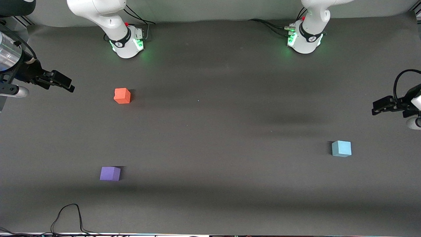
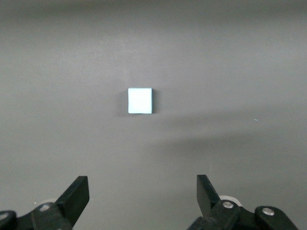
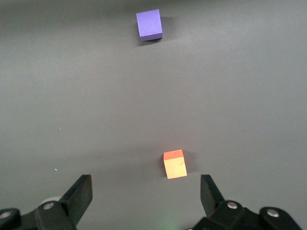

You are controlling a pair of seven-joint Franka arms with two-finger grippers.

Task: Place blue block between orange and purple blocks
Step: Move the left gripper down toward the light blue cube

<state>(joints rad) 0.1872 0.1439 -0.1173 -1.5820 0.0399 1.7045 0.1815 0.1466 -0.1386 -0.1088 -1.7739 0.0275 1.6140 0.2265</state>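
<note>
The blue block (image 1: 341, 148) lies on the dark table toward the left arm's end; it also shows in the left wrist view (image 2: 140, 100). The orange block (image 1: 122, 95) and the purple block (image 1: 110, 173) lie toward the right arm's end, the purple one nearer to the front camera. Both show in the right wrist view: orange (image 3: 174, 164), purple (image 3: 149, 24). My left gripper (image 1: 378, 108) is open and empty, up at the table's left-arm edge (image 2: 142, 192). My right gripper (image 1: 64, 84) is open and empty, up at the right-arm edge (image 3: 146, 191).
The grey table mat (image 1: 213, 131) spreads wide between the blocks. Both arm bases (image 1: 126, 42) (image 1: 306, 39) stand at the edge farthest from the front camera. A black cable (image 1: 69, 217) loops on the mat at the edge nearest that camera, near the purple block.
</note>
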